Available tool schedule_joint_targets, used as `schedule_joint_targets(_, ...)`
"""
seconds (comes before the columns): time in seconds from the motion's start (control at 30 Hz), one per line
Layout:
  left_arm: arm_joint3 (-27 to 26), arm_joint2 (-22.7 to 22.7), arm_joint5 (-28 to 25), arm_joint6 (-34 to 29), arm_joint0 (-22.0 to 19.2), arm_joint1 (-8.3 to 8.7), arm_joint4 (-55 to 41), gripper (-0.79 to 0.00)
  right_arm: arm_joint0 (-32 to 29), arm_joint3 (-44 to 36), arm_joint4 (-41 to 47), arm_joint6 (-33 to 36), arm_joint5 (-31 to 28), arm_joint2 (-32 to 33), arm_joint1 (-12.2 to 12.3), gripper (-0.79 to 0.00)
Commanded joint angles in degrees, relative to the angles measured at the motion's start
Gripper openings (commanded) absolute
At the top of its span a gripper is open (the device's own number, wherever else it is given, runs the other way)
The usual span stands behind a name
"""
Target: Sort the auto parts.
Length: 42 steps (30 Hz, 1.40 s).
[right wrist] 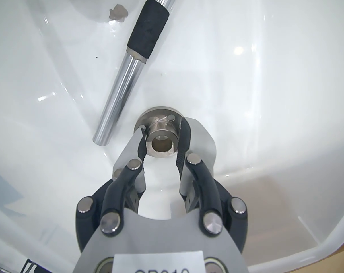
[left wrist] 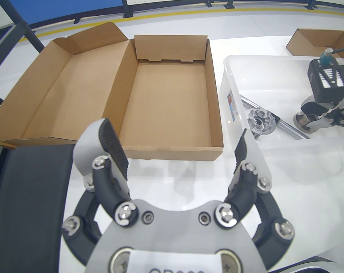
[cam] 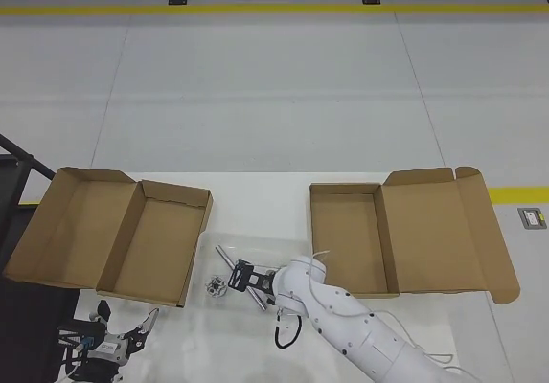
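**While the right pincer grips the bushing: risks before lift-out**

Because the right pincer (right wrist: 164, 139) is closed narrow on the round neck of the bushing (right wrist: 161, 146), one black pad on each side, the hold rests on two thin lines of contact; my judgement is that smooth metal could twist or slide out on the lift, with the wider flange dragging it down. The rod (right wrist: 123, 86) ends just beside the flange, apart from it as far as I can tell; a sideways drift would knock it.

The bushing sits low in the clear bin (right wrist: 274, 86), flange toward the floor; I cannot tell whether it rests there or is just off it. The bin wall has to be cleared on the way out; a low carry would catch it. The bin stands mid-worktop (cam: 217, 349), between the left box (cam: 154, 249) at the left edge and the right box (cam: 346, 239) toward the right edge; which box takes this part I cannot judge, so a wrong drop is possible.

The left pincer (left wrist: 174, 132) hangs wide open, holding nothing, near the front-left corner, just short of the left box and well apart from the parts.

Looks:
- bushing: dull silver; a short tube with an open bore on a round flange; small marks on the flange may be holes
- rod: bright chrome; black band (right wrist: 148, 33) wrapped partway along
- toothed casting (left wrist: 258, 120): grey; lies apart from the rod near the bin's left wall
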Motion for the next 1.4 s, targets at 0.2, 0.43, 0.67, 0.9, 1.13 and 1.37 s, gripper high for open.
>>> schedule_joint_targets(0.2,0.0,0.0,0.0,0.0,0.0,0.0,0.0,0.0,0.52,0.34,0.93,-1.71,-0.89,1.47,-0.36,-0.785)
schedule_joint_targets(0.43,0.0,0.0,0.0,0.0,0.0,0.0,0.0,0.0,-3.35,-10.41,1.14,-3.84,-4.0,8.75,2.53,-0.785)
schedule_joint_targets(0.67,0.0,0.0,0.0,0.0,0.0,0.0,0.0,0.0,-15.56,-32.97,-3.16,-8.68,-8.78,20.86,7.27,-0.785)
schedule_joint_targets(0.9,0.0,0.0,0.0,0.0,0.0,0.0,0.0,0.0,-28.44,-47.88,-5.01,-22.94,-11.74,34.07,10.43,-0.785)
schedule_joint_targets(1.13,0.0,0.0,0.0,0.0,0.0,0.0,0.0,0.0,-30.36,-49.69,-7.13,-24.48,-11.45,35.65,10.83,-0.785)
schedule_joint_targets(1.37,0.0,0.0,0.0,0.0,0.0,0.0,0.0,0.0,-29.25,-46.78,-5.59,-27.14,-1.38,34.64,10.13,-0.785)
